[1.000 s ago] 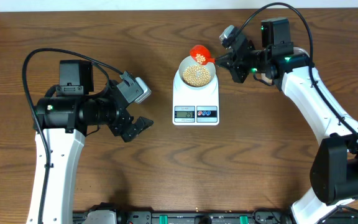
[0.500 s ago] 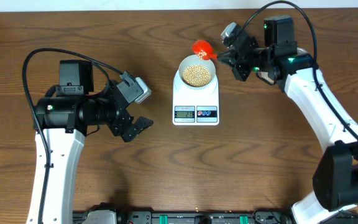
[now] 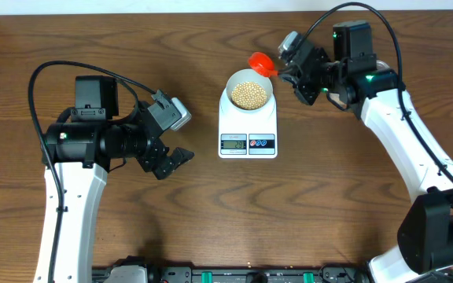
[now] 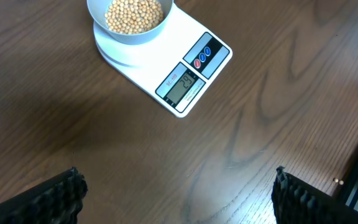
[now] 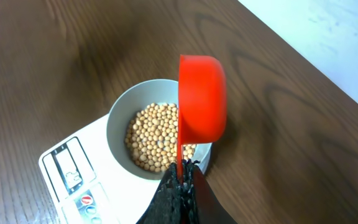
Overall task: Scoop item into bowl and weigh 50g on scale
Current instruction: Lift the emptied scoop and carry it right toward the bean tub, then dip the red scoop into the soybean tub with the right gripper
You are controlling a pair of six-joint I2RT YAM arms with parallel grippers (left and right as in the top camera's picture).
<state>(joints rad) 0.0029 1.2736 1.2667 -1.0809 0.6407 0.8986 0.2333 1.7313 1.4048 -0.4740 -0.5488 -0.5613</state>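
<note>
A pale bowl (image 3: 249, 93) full of beige beans (image 3: 248, 95) stands on the white scale (image 3: 248, 132) at the table's middle; its display (image 4: 184, 86) is lit. My right gripper (image 3: 289, 74) is shut on the thin handle of a red scoop (image 3: 260, 63), held tilted on its side just beyond the bowl's far right rim. In the right wrist view the scoop (image 5: 201, 107) hangs over the bowl (image 5: 120, 119) edge, its inside turned away. My left gripper (image 3: 173, 163) hovers open over bare wood, left of the scale, its fingers (image 4: 58, 198) wide apart.
Bare wooden table (image 3: 211, 220) all round the scale. A pale wall edge (image 3: 132, 6) runs along the far side. A black rail (image 3: 234, 275) lies at the near edge.
My right gripper has turned the red scoop a little, so its beans no longer show. The left arm has stayed still.
</note>
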